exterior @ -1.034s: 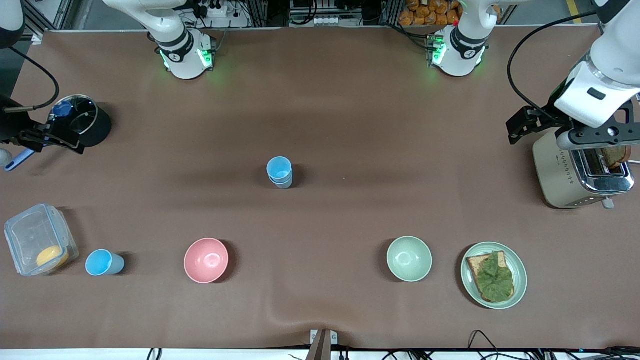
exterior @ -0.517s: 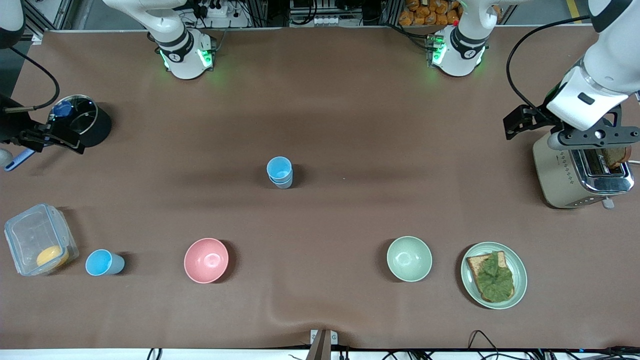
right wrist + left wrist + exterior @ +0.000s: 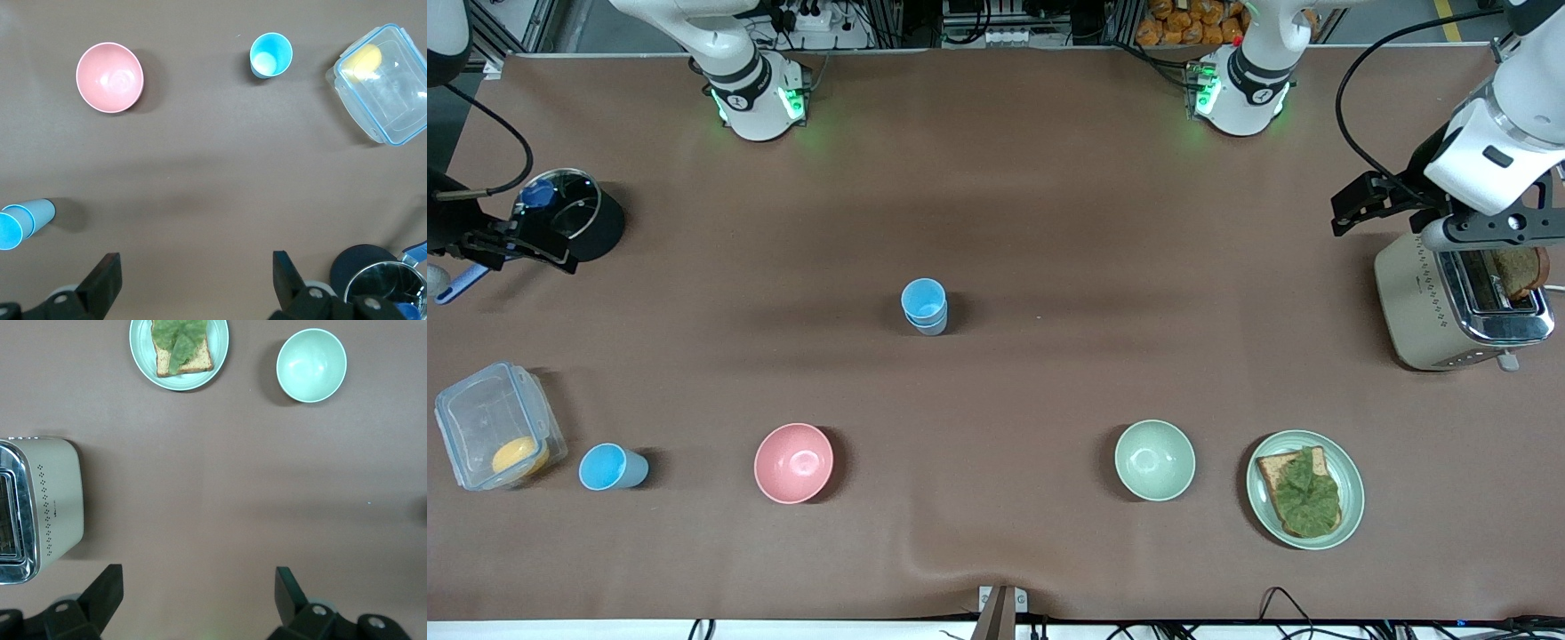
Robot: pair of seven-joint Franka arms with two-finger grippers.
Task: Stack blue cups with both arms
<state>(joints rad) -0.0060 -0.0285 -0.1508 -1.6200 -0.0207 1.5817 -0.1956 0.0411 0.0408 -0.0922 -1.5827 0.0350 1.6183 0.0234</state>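
Note:
Two blue cups [image 3: 924, 307] stand nested in one stack at the middle of the table; they also show in the right wrist view [image 3: 23, 220]. A third blue cup [image 3: 611, 468] stands alone near the front camera toward the right arm's end, beside a clear container; it also shows in the right wrist view [image 3: 270, 55]. My left gripper [image 3: 1489, 233] is open and empty over the toaster [image 3: 1449, 302]; its own view shows it [image 3: 197, 587] above bare table. My right gripper [image 3: 511, 244] is open and empty [image 3: 195, 267] beside the black pot [image 3: 591, 222].
A pink bowl [image 3: 793, 462] and a pale green bowl [image 3: 1154, 460] stand near the front camera. A green plate [image 3: 1352, 498] holds toast with lettuce. A clear container [image 3: 471, 418] holds a yellow item. A toast slice [image 3: 1519, 271] sticks out of the toaster.
My left gripper has shifted slightly over the toaster, toward the table's end. The right arm and all the cups have not moved.

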